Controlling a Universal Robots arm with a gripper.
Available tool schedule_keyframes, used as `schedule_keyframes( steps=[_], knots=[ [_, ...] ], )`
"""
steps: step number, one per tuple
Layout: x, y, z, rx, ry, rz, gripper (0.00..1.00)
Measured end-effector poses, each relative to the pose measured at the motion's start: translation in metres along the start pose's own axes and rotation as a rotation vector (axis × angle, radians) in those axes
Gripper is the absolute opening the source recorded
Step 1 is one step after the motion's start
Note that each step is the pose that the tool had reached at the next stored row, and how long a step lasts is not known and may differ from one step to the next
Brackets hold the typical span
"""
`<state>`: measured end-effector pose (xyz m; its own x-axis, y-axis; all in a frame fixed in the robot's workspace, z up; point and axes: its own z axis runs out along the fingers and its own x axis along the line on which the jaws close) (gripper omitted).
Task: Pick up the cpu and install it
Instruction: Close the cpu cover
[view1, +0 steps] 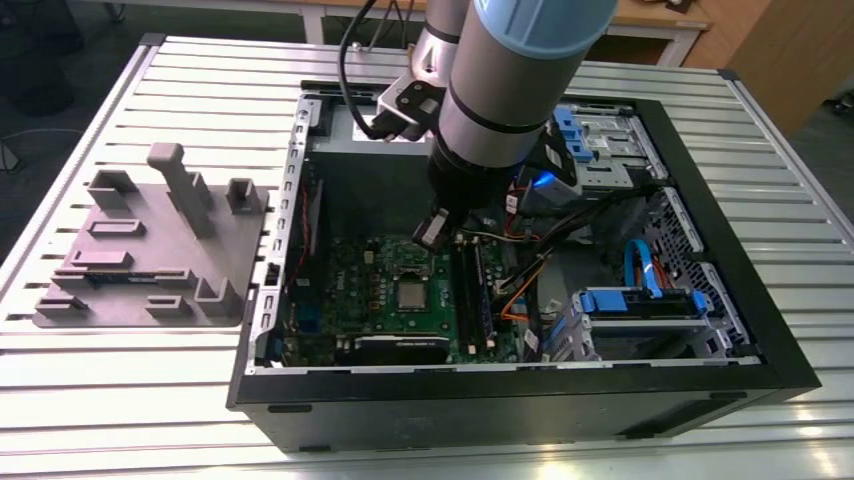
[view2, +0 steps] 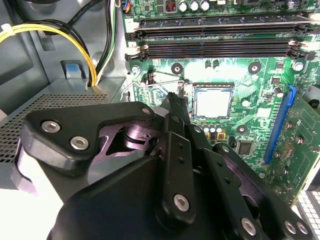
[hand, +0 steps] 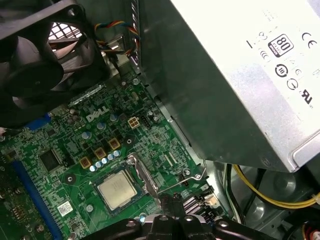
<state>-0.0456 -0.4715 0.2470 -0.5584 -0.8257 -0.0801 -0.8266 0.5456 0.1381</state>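
The cpu (view1: 411, 296) lies flat in its socket on the green motherboard (view1: 360, 270), silvery top up, inside the open computer case (view1: 534, 385). Both wrist views show the cpu (view2: 213, 101) (hand: 116, 188) seated there, with the socket's metal frame (hand: 140, 173) and wire lever (hand: 186, 181) beside it. My gripper (view1: 434, 232) hangs a little above the board, off to one side of the socket. Its dark fingers meet at the tip (view2: 175, 97) (hand: 170, 199) near the wire lever, shut, and I see nothing held between them.
A grey power supply box (hand: 240, 75) with a white label looms close beside the arm. A black fan (hand: 35, 65) and long black memory slots (view2: 215, 47) flank the socket. Yellow cables (view2: 75, 40) run nearby. A grey parts fixture (view1: 147, 250) lies on the slatted table, at the exterior view's left.
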Motion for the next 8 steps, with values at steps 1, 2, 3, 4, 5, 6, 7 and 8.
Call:
schedule_keyframes(
  steps=[1,2,3,4,5,6,7,8],
  knots=[
    [0.0001,0.0,0.0,0.0005,0.0007,0.0,0.1],
    [0.0002,-0.0001,0.0,0.0009,0.0013,0.0,0.1],
    [0.0002,-0.0001,0.0,0.0012,0.0019,0.0,0.1],
    [0.0003,-0.0002,0.0,0.0017,0.0025,0.0,0.1],
    [0.0004,-0.0002,0.0,0.0021,0.0031,0.0,0.1],
    [0.0006,-0.0003,0.0001,0.0026,0.0037,0.0,0.1],
    [0.0008,-0.0004,0.0001,0.0033,0.0047,0.001,0.1],
    [0.0009,-0.0005,0.0,0.0041,0.006,0.001,0.1]
  ],
)
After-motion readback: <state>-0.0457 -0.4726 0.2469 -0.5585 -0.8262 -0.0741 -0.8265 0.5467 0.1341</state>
